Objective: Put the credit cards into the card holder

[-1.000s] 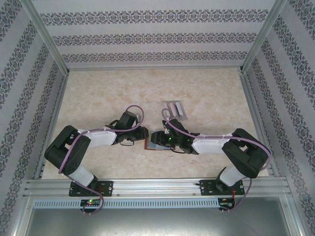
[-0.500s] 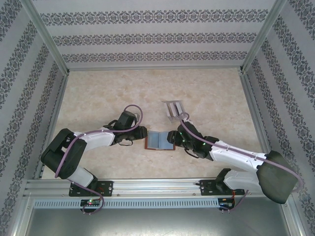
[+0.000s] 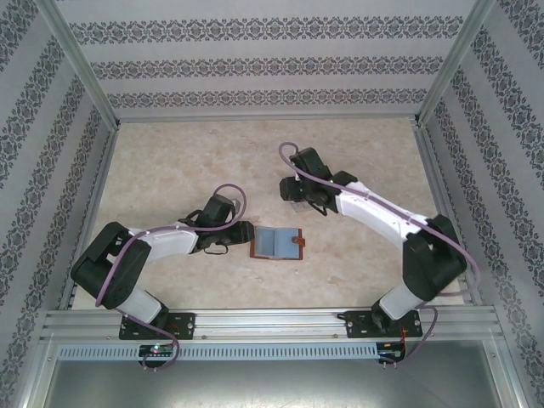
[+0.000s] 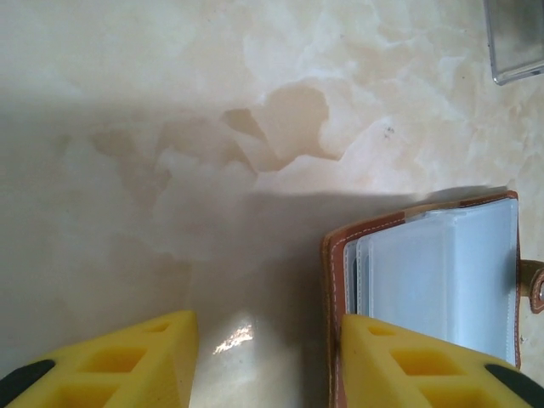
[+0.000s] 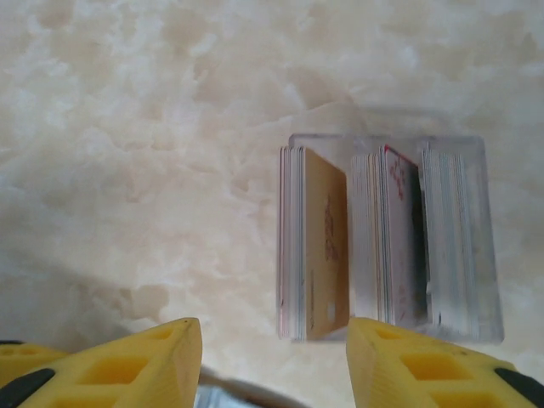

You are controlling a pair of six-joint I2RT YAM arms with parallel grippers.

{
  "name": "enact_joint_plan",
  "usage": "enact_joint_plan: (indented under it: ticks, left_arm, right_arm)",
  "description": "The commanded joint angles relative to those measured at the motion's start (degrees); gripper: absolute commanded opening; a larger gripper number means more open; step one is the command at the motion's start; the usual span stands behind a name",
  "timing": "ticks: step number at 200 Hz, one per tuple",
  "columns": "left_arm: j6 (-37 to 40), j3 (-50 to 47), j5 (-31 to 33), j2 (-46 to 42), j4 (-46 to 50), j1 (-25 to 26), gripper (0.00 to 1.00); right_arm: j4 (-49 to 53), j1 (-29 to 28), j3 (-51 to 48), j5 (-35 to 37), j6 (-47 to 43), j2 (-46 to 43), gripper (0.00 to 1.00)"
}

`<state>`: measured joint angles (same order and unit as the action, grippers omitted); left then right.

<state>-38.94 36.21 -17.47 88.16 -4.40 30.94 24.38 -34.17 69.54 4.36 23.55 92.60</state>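
Observation:
The card holder (image 3: 279, 243) lies open on the table, reddish-brown with a snap tab on its right side. Its pale bluish clear plastic inner pockets are empty. My left gripper (image 4: 268, 361) is open at the holder's left edge, and its right finger (image 4: 408, 361) overlaps the leather border. In the top view the left gripper (image 3: 248, 233) is just left of the holder. My right gripper (image 5: 272, 361) is open and empty, hovering over a clear slotted rack (image 5: 467, 297). Credit cards (image 5: 327, 246) stand on edge in it in three stacks. From above, the right gripper (image 3: 299, 197) covers most of the rack.
One corner of the clear rack (image 4: 518, 38) shows at the top right of the left wrist view. Aluminium frame rails (image 3: 93, 195) and patterned walls close in the marble-look table (image 3: 187, 161) on three sides.
The right arm has swung away from the card holder to the rack behind it. Both grippers have opened wider. The left arm has hardly moved.

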Motion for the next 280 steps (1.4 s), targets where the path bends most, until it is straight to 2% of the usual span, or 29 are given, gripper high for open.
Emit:
enact_joint_plan:
  ticks: [1,22,49,103,173,247,280]
  left_arm:
    - [2.22,-0.16,1.97,-1.93,0.73,-0.4,0.49]
    - [2.03,-0.26,1.41,-1.87,0.5,-0.44,0.49]
    - [1.8,-0.08,1.36,-1.06,0.26,-0.44,0.49]
    - [0.61,0.44,-1.51,1.56,-1.39,-0.42,0.49]
    - [1.54,0.62,0.49,0.69,0.12,-0.39,0.5]
    - [1.6,0.84,0.54,0.83,0.27,-0.35,0.5]
    - [1.62,0.79,1.09,0.88,0.45,-0.41,0.5]
  right_arm:
    - [6.12,2.35,2.97,3.78,-3.78,2.8,0.49]
    - [4.29,6.48,2.36,-2.12,-3.42,3.63,0.43]
    - [3.47,9.17,2.66,-10.74,-5.5,5.8,0.44]
    - [4.75,9.74,5.5,-13.09,-8.45,10.57,0.5]
    - [4.72,9.74,6.18,-3.1,-9.36,14.12,0.52]
    - [4.35,8.18,4.28,12.13,-9.56,9.21,0.45]
    - [3.71,7.81,3.69,13.88,-9.83,8.7,0.4]
